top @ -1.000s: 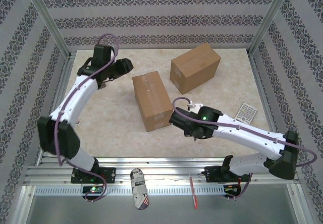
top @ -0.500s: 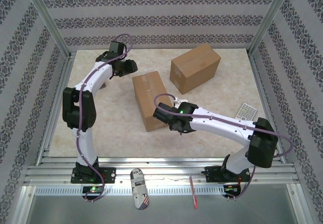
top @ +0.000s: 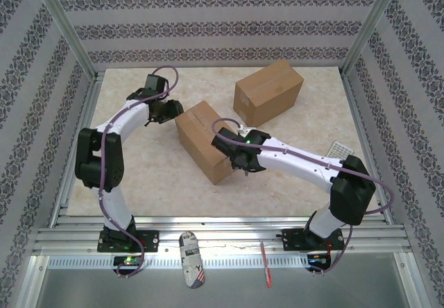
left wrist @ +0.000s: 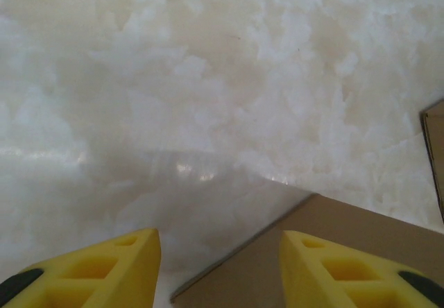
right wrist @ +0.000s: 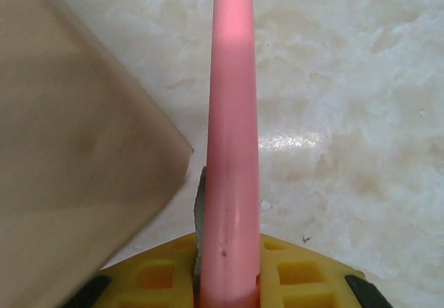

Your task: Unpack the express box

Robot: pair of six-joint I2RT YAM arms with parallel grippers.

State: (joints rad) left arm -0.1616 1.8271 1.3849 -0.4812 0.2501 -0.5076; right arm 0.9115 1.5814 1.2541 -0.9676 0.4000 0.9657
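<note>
The box point(top: 202, 140) between the pincers is not open yet. The right pincer point(right wrist: 229, 277) grips a pink knife point(right wrist: 232, 114); the left pincer point(left wrist: 218, 252) gapes.

Pale table point(top: 152, 176), near box point(top: 198, 134), far box point(top: 268, 93), card point(top: 340, 146)

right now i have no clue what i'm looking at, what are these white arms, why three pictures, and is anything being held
These are two white robot arms bolted at the near edge of a table. The wide picture comes from a fixed camera above and behind them. The other two come from small cameras on each wrist, looking out past yellow fingers. Two closed cardboard boxes lie on the table: the near box between the arms, and the far box behind it. The left tool is open at a corner of the near box, holding nothing. The right tool is shut on a pink stick, possibly a cutter, beside that box.
</note>
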